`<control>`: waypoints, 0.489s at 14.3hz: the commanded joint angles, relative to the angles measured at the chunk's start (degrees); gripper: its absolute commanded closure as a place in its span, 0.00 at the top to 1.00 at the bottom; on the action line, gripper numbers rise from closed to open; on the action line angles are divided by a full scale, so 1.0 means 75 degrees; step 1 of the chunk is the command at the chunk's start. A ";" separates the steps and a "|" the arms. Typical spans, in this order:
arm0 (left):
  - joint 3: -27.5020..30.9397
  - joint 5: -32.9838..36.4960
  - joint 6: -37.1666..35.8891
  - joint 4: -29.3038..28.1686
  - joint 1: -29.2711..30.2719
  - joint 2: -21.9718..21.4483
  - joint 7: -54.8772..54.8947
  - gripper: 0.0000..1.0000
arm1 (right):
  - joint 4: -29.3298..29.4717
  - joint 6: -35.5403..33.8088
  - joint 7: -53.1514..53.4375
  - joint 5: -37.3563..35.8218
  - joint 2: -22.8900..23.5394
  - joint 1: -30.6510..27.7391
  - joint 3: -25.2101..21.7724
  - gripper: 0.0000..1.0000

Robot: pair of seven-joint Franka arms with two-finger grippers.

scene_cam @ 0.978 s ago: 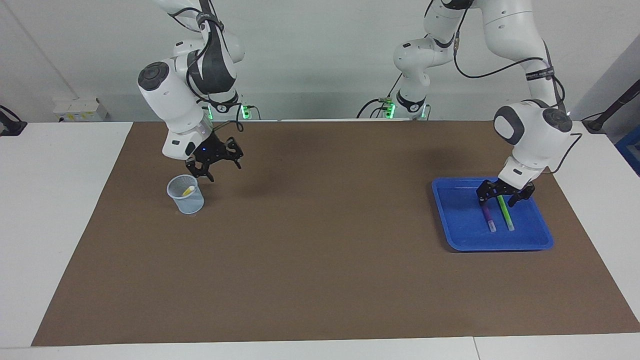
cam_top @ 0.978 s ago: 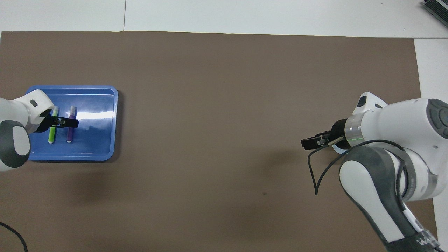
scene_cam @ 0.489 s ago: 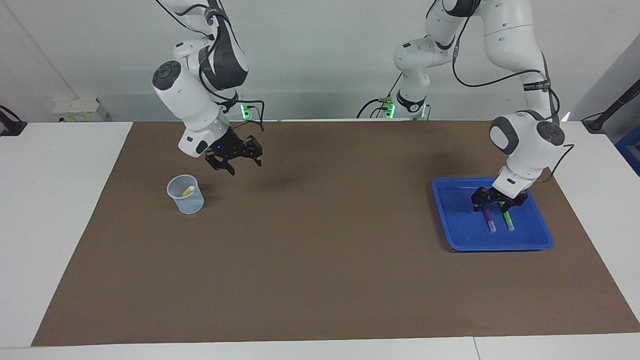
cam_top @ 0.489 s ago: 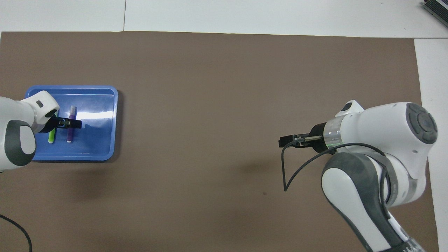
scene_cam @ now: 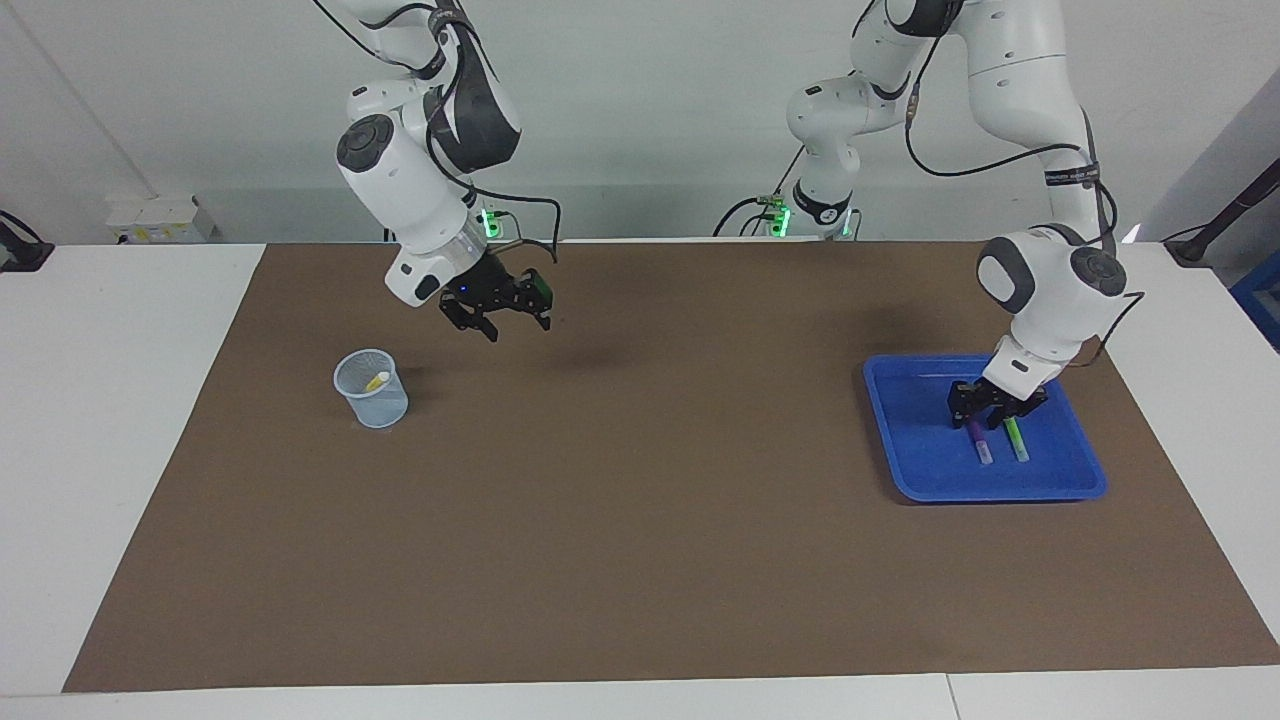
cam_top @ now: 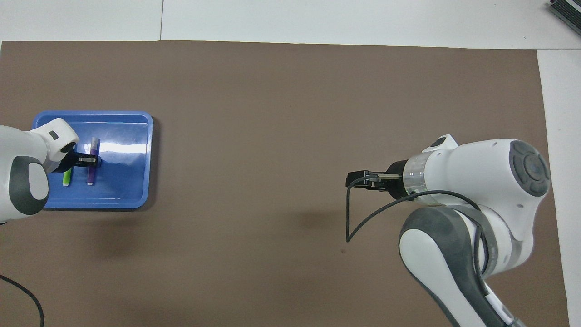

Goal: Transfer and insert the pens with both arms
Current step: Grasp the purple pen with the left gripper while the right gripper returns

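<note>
Left hand (scene_cam: pixel 997 404) is low in the blue tray (scene_cam: pixel 905 450) at the right of the facing view, set over the upper ends of the purple pen (scene_cam: pixel 981 444) and the green pen (scene_cam: pixel 1017 441). Cannot tell whether it is wide or narrow, but it does not yet grip either pen. The two pens lie side by side on the tray floor, pale cap ends pointing down-frame. From overhead the hand (cam_top: pixel 87 160) crosses the purple pen (cam_top: pixel 93 146), and only the lower end of the green pen (cam_top: pixel 66 178) shows. Right hand (scene_cam: pixel 497 318) hangs wide and empty over the brown mat (scene_cam: pixel 640 520), upper left of centre. Just below it and further left, a clear cup (scene_cam: pixel 371 400) stands on the mat with the yellow pen (scene_cam: pixel 377 381) inside. The mat covers the white surface (scene_cam: pixel 120 420).
</note>
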 commanded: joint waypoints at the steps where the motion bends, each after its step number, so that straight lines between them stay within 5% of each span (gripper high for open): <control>1: -0.0027 0.0090 0.0255 0.0004 0.0007 0.0103 -0.0193 0.13 | -0.0086 0.0161 0.0354 0.0277 -0.0113 0.0097 -0.0004 0.94; 2: -0.0027 0.0090 0.0325 0.0004 -0.0040 0.0103 -0.0310 0.01 | -0.0098 0.0173 0.0355 0.0277 -0.0101 0.0097 -0.0004 0.94; 7: -0.0039 0.0079 0.0011 0.0132 -0.0040 0.0103 -0.0335 0.00 | -0.0098 0.0173 0.0448 0.0335 -0.0089 0.0121 -0.0004 0.94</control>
